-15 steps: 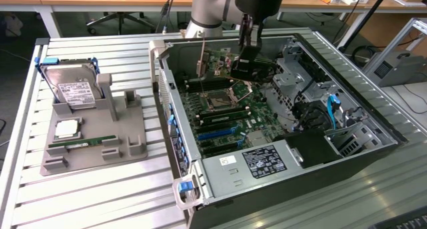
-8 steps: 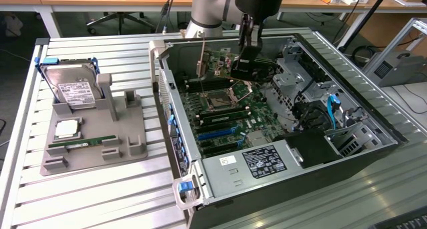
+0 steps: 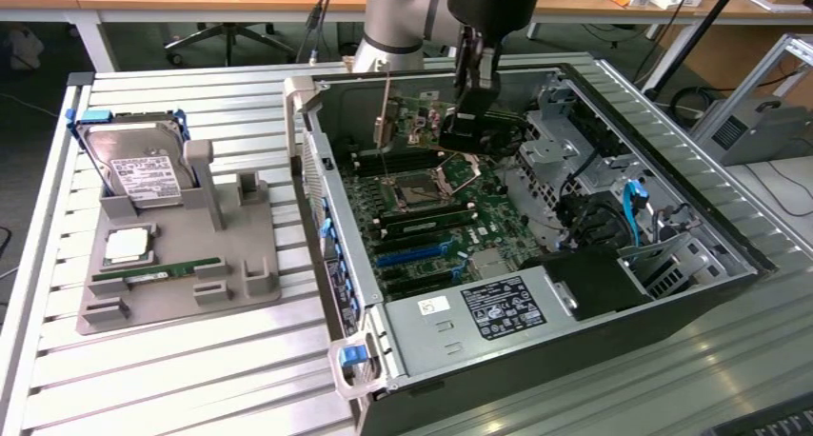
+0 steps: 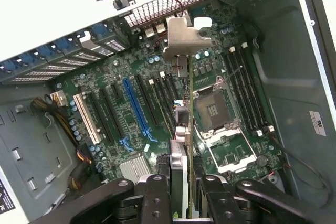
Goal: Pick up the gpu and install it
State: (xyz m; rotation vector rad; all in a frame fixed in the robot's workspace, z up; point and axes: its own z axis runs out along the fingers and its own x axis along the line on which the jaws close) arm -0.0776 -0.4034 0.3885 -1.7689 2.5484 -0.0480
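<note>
Above the motherboard [image 4: 231,153], mid-install: the gripper [image 4: 182,198], partly closed, clamps the gpu [image 4: 181,121] edge-on; seating likely demands precise alignment.

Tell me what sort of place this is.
Probably a robotics lab or workshop: an open computer case lies on a slatted metal table, a grey fixture holds spare parts, and desks with an office chair stand behind.

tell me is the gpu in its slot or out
Out, it seems: the gripper holds the gpu edge-on, raised above the motherboard and off to one side of the blue slot.
</note>
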